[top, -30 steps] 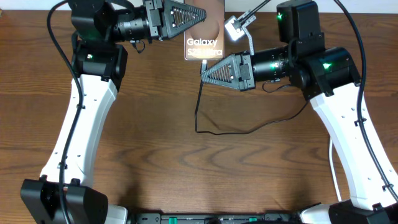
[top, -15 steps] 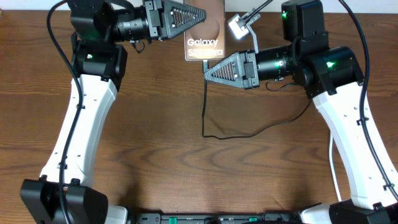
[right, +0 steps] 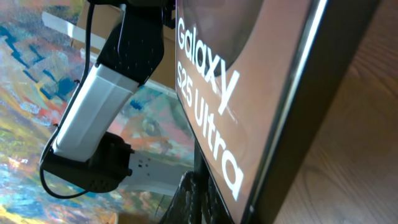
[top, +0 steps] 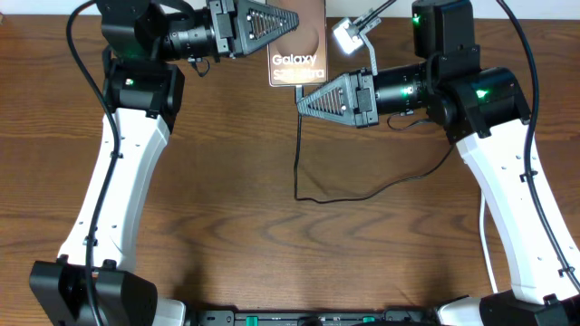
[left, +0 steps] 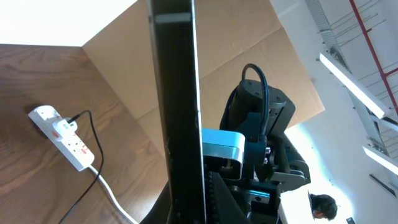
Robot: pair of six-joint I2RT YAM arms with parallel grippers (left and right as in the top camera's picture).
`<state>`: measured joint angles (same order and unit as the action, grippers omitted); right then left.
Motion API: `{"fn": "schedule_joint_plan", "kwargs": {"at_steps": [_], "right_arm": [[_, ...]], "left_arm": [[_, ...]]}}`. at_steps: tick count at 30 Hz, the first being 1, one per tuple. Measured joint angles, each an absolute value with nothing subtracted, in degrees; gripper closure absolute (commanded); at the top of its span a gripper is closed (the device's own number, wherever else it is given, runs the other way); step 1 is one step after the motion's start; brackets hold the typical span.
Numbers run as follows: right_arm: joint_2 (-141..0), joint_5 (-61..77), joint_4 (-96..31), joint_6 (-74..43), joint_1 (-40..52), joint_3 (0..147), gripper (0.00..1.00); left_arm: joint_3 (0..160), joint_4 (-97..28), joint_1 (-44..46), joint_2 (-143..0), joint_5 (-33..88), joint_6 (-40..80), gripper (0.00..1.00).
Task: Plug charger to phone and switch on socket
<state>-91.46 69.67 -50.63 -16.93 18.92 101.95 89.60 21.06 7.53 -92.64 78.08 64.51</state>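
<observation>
The phone [top: 313, 45], a brownish slab with white "Galaxy S25 Ultra" lettering, is held off the table at the top centre by my left gripper [top: 294, 20], which is shut on it. My right gripper [top: 302, 101] is shut on the tip of the charger [top: 298, 154] and holds it against the phone's lower edge. The thin black cable hangs down to the table and curves right. In the right wrist view the phone [right: 249, 81] fills much of the right half of the frame above my fingers [right: 202, 186]. In the left wrist view the phone [left: 177, 93] shows edge-on. The socket [top: 347, 36] is partly hidden; it also shows in the left wrist view [left: 62, 132].
The socket's white cord [left: 112, 196] runs across the wooden table toward the near edge. A cardboard panel [left: 249, 37] stands behind the table. The right arm's black body [top: 435, 81] sits close beside the socket.
My right gripper has moved slightly right and up toward the phone's lower edge, pulling the cable's loop on the table to the right. The left gripper and phone have held still.
</observation>
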Motion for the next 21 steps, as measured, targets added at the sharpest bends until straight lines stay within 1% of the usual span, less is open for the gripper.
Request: {"fn": "schedule_joint_plan", "kwargs": {"at_steps": [8,10,11,13,14,17,21], "right_arm": [[-91.5,69.6,-49.3,-16.9,18.8,101.9,0.97],[-91.5,69.6,-49.2,-17.0,18.8,101.9,0.95],[-91.5,69.6,-49.2,-16.9,18.8,101.9,0.9],[-91.5,69.7,-49.2,-16.9,18.8,101.9,0.89],[-91.5,69.7,-49.0,-16.9,18.8,101.9,0.89],[-91.5,69.7,-48.9,-16.9,18.8,101.9,0.95],[-91.5,69.5,-48.6,-17.2,18.6,101.9,0.98]], "left_arm": [[89.6,21.1,7.3,-92.6,77.9,64.5,0.93],[89.6,21.1,7.3,-92.6,77.9,64.5,0.93],[89.6,21.1,7.3,-92.6,77.9,64.5,0.93],[89.6,21.1,7.3,-92.6,77.9,64.5,0.93],[89.6,21.1,7.3,-92.6,77.9,64.5,0.93],[89.6,21.0,7.2,-92.6,77.9,64.5,0.93],[89.6,21.1,7.2,-92.6,77.8,64.5,0.93]]}}
